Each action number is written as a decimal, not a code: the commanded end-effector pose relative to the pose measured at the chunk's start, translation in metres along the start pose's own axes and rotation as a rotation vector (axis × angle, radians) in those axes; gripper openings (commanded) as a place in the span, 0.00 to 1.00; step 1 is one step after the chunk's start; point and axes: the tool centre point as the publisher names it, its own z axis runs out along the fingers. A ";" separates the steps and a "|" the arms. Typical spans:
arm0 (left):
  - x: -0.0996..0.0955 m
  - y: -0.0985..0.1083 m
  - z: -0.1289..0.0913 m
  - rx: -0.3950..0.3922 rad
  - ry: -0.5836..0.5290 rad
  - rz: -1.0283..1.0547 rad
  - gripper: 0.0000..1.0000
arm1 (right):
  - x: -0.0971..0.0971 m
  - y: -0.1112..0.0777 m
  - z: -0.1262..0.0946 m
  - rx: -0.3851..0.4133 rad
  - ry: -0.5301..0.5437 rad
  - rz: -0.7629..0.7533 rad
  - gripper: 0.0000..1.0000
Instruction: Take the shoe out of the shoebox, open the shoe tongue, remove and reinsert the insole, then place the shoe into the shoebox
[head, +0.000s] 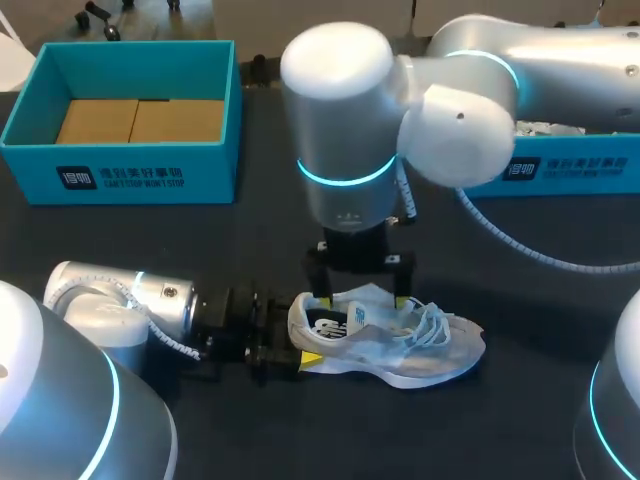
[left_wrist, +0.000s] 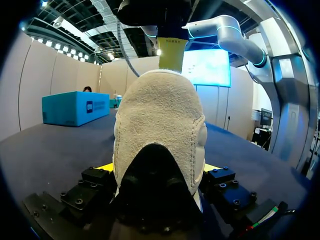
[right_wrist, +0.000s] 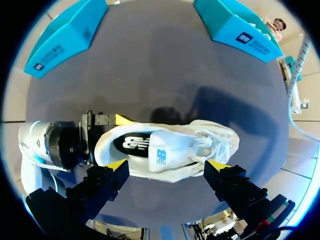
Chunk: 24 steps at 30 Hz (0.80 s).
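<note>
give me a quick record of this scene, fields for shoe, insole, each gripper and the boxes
shoe: lying on the table, outside both boxes
insole: dark, visible in the shoe's opening
left gripper: shut on the shoe's heel
right gripper: open, over the shoe's opening
left box: blue, open, cardboard inside
right box: blue, far right, contents cannot be told

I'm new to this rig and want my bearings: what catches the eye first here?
A white shoe lies on the dark table, its heel clamped in the left gripper. The right gripper hangs open over the shoe, and an open teal shoebox sits at the far left.
</note>
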 end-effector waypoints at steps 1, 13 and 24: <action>-0.001 0.002 0.001 -0.003 0.001 -0.001 0.00 | 0.025 -0.007 0.011 0.003 -0.327 0.364 1.00; -0.001 0.002 0.001 -0.003 0.001 -0.001 0.00 | 0.025 -0.010 0.031 -0.041 -0.351 0.415 1.00; -0.001 0.002 0.001 -0.003 0.001 -0.001 0.00 | 0.014 -0.008 0.037 -0.110 -0.353 0.415 1.00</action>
